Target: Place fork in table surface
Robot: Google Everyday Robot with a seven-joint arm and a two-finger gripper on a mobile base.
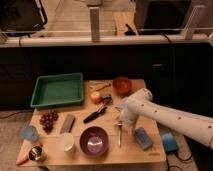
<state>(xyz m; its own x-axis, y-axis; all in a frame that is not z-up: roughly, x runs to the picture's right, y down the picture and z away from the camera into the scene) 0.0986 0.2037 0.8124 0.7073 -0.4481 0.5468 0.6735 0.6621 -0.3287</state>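
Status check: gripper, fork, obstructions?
Gripper over table's right half, jaws open. Fork flat on table surface, right by gripper. Purple bowl and blue block flank it, not touching.
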